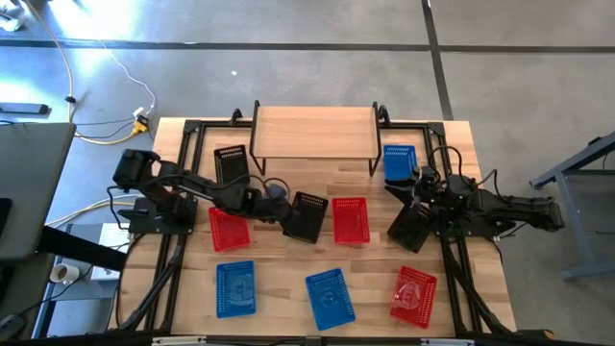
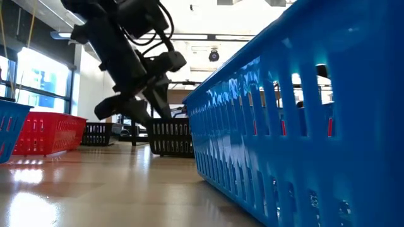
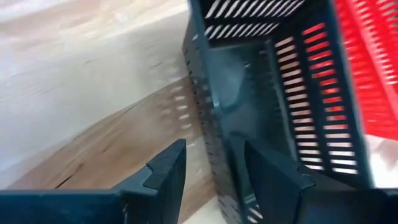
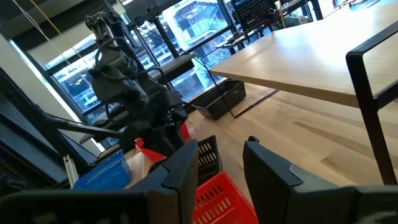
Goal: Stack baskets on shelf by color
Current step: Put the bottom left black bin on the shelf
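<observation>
I found the table point(image 1: 288, 259) carrying all nine baskets, with the shelf point(image 1: 313, 133) bare on top at the far edge, so no stacking had been completed. Two black baskets sat on the table: one point(image 1: 230, 164) near the shelf's left legs, one point(image 1: 408, 228) beside the right arm. Three red point(image 1: 351, 220) and two blue point(image 1: 233, 288) ones lay scattered nearer me; the third blue one lay by the shelf's right legs.

My left tool point(image 1: 284, 213) was at the third black basket point(image 1: 309, 215). In the left wrist view its fingers point(image 3: 163, 179) stood apart and straddled that basket's side wall point(image 3: 214, 149), one finger outside, one inside, not yet closed. A red basket point(image 3: 367, 68) lay just beyond the black one on the far side of the tool.

Risks, as I judged them: closing on a thin perforated wall could tilt the basket or let it slip on lifting; an off-centre hold could swing it into the neighbouring red basket; and carried to the shelf, a tilted basket could catch the plank edge.

My right tool point(image 4: 217, 165) hung with fingers apart near the shelf's right legs, holding nothing. It sat close to the shelf's approach path, so I judged a clash between arms possible.
</observation>
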Controlling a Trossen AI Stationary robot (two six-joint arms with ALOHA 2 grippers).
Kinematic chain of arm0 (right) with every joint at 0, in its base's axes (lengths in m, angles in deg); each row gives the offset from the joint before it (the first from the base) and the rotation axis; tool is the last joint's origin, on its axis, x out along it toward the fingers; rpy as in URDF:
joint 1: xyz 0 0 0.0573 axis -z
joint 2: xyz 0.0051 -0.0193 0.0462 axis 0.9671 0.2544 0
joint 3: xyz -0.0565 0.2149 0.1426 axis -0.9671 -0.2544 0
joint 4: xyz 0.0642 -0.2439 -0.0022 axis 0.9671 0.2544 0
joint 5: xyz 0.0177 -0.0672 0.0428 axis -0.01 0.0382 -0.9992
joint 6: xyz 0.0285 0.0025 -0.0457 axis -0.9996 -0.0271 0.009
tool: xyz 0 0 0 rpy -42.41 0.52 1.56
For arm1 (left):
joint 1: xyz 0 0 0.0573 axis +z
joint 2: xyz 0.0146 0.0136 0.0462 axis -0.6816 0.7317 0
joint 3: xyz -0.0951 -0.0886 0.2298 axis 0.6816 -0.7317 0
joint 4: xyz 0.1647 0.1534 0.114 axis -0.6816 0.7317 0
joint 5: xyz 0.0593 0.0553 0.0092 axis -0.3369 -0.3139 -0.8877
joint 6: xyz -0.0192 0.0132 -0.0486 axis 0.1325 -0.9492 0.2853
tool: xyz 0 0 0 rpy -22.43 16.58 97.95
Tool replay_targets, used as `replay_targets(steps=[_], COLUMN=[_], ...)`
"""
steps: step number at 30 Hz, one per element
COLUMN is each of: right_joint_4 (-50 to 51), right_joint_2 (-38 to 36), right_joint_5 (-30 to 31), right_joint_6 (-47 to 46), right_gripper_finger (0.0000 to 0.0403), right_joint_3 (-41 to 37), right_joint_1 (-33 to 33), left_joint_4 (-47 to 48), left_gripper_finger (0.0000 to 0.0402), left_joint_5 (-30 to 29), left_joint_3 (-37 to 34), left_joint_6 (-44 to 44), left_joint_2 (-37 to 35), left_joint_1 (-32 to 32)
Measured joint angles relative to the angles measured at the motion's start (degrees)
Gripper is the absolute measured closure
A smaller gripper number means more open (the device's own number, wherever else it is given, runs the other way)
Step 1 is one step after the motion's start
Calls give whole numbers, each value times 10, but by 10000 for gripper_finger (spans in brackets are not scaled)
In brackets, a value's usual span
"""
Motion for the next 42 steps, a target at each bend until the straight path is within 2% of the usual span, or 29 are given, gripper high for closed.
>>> replay_targets(steps=[5,14,23,32,36,42], right_joint_4=[0,-1,-2,-1,-5,-24], right_joint_2=[0,0,0,0,0,0], right_joint_5=[0,15,28,15,15,15], right_joint_6=[0,-4,-24,-30,-30,-47], right_gripper_finger=[289,289,289,289,289,289], right_joint_3=[0,0,1,1,1,1], right_joint_1=[0,0,0,0,0,0], left_joint_4=[-4,-37,-94,-97,-101,-104], left_gripper_finger=[278,394,399,401,401,401], left_joint_5=[-3,-5,-8,-33,-78,-184], left_joint_3=[0,0,0,0,1,1], left_joint_6=[4,-6,5,-7,-30,-104], left_joint_2=[16,17,-3,-93,-144,-233], left_joint_1=[0,0,0,4,5,20])
